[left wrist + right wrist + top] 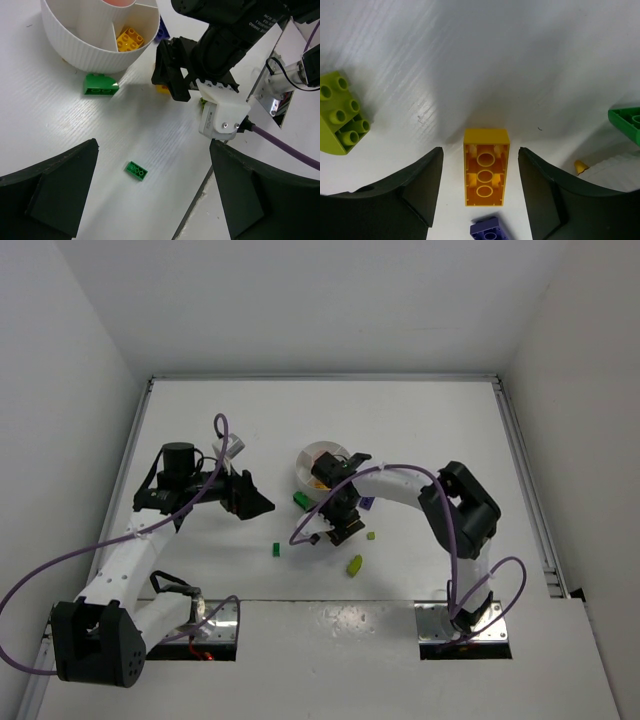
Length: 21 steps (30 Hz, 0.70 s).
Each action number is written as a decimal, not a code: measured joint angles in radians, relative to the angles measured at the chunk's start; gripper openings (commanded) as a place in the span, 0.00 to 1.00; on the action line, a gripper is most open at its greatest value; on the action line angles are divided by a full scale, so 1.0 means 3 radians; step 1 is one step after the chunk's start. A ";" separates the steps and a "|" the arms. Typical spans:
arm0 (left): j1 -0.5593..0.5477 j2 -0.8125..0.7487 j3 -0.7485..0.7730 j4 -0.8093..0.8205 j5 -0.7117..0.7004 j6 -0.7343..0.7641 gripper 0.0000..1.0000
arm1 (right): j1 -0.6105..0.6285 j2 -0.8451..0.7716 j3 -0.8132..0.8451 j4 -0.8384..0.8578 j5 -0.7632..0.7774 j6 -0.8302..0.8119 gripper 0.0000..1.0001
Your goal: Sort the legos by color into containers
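The round white dish [322,466] has wedge sections; one holds a yellow brick [129,39]. My right gripper [480,156] is open and low over the table, with its fingers on either side of an upside-down yellow brick [486,174], not touching it. A dark purple brick [490,231] lies just behind that brick. A lime brick [341,112] lies in front and slightly to the right. My left gripper [152,200] is open and empty above a small green brick [136,170]. A larger green brick [101,84] lies against the dish's wall [90,52].
In the top view, a lime brick [354,564] and a small lime bit [370,535] lie near the right gripper [335,527]. The left gripper [255,502] is left of the dish. White walls surround the table. A seam runs across its near part.
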 measured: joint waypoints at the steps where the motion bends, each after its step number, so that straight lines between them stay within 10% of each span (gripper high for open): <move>1: 0.0000 0.0000 0.0000 0.0000 0.0000 -0.0001 1.00 | 0.0014 0.0008 0.0005 -0.0001 0.0023 -0.0001 0.62; 14: 0.0000 0.0011 0.0000 0.0001 0.0008 -0.0001 1.00 | 0.0187 0.0179 0.0130 0.0004 0.0310 0.0017 0.46; 21: 0.0000 0.0011 0.0000 0.0001 0.0011 -0.0001 1.00 | 0.0214 0.0191 0.0169 -0.0045 0.0371 0.0067 0.20</move>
